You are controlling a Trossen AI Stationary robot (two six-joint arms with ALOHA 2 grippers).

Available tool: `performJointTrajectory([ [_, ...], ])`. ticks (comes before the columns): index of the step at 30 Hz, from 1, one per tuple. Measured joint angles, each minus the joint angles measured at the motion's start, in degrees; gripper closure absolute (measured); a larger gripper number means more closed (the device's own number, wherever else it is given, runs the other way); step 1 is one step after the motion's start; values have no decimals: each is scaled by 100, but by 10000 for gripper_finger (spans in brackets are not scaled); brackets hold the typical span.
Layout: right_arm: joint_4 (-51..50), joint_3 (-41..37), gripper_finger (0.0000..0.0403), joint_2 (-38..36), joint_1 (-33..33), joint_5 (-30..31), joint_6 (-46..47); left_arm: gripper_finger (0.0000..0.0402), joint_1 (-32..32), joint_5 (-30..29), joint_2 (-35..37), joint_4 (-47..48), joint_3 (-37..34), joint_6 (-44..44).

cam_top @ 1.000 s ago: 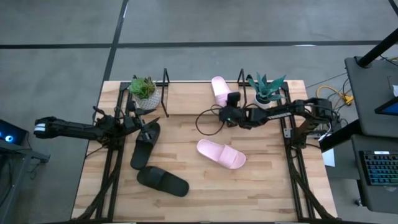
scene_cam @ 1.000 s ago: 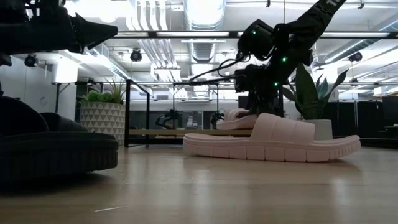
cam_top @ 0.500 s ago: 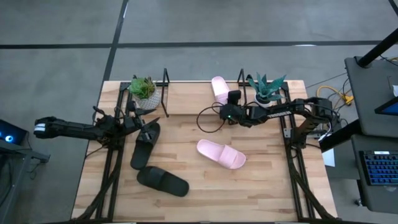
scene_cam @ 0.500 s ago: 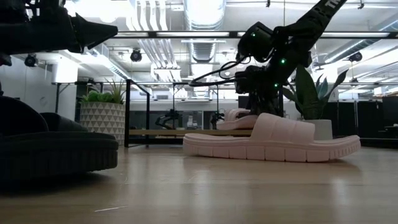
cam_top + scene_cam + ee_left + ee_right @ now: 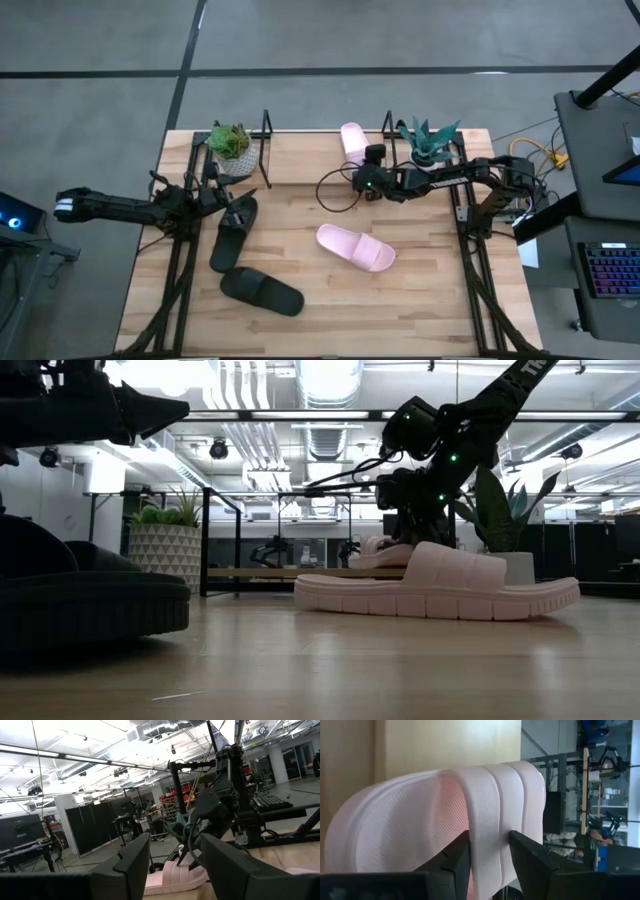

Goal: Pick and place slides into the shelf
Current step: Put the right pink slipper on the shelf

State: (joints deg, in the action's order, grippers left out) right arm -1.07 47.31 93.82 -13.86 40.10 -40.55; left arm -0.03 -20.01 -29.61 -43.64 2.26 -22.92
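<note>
1. the right hand [image 5: 371,172] reaches in from the right side of the desk [image 5: 420,300] to the far pink slide [image 5: 352,142], which lies at the far edge between the shelf's uprights; in the right wrist view its two dark fingers [image 5: 455,857] stand on either side of the slide's wide strap, gripping it.
2. the left hand [image 5: 237,213] sits at the left side of the desk over the far end of a black slide [image 5: 231,235]; its fingers [image 5: 134,860] are parted in the left wrist view, and they hold nothing.
3. the second pink slide [image 5: 356,247] lies flat near the middle of the desk, angled, well apart from both hands, nearer than the right hand.
4. the second black slide [image 5: 261,290] lies at the near left, just beside the near tip of the first black one.
5. the shelf [image 5: 266,127] is a low pale wood board along the far edge, with upright end frames.
6. a leafy green plant [image 5: 230,140] in a patterned pale pot stands at the far left by one upright; a spiky blue-green plant [image 5: 430,139] in a white pot stands far right, just beside the right arm.
7. a black cable [image 5: 330,195] loops in the air beside the right hand.
8. the desk is pale wood planks; the pink slides are ribbed along the sole edge, with a woven-looking footbed texture; the black ones are matte.
</note>
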Motion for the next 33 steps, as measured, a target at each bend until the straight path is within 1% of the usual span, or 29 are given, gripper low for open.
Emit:
performJointTrajectory([
  [3, 67, 0, 289, 2, -36, 16, 43, 237, 1, 0, 0, 0, 0, 1],
  [5, 87, 0, 304, 2, -42, 18, 162, 237, 1, 0, 0, -1, 0, 0],
  [11, 94, 0, 383, 2, -40, 54, 258, 237, 0, 0, 0, 0, 0, 1],
  [14, 112, 0, 388, 2, -26, 90, 328, 237, 0, 0, 0, 0, 0, 1],
  [15, 122, 0, 389, 2, -4, 191, 383, 237, 0, 0, 0, 0, 0, 1],
  [20, 137, 66, 390, 7, 207, 1381, 452, 237, 0, 0, 0, 0, 0, 0],
  [23, 117, 194, 391, 9, 387, 1798, 454, 237, 2, 0, 0, 0, 0, 0],
  [28, 108, 476, 391, 9, 684, 2256, 454, 237, 0, 0, 0, 0, 0, 0],
  [31, -76, 634, 391, 9, 782, 2302, 518, 237, 1, 0, 0, 0, 0, 2],
  [33, -338, 711, 391, 9, 797, 2301, 820, 237, 0, 0, 0, 0, 0, 2],
])
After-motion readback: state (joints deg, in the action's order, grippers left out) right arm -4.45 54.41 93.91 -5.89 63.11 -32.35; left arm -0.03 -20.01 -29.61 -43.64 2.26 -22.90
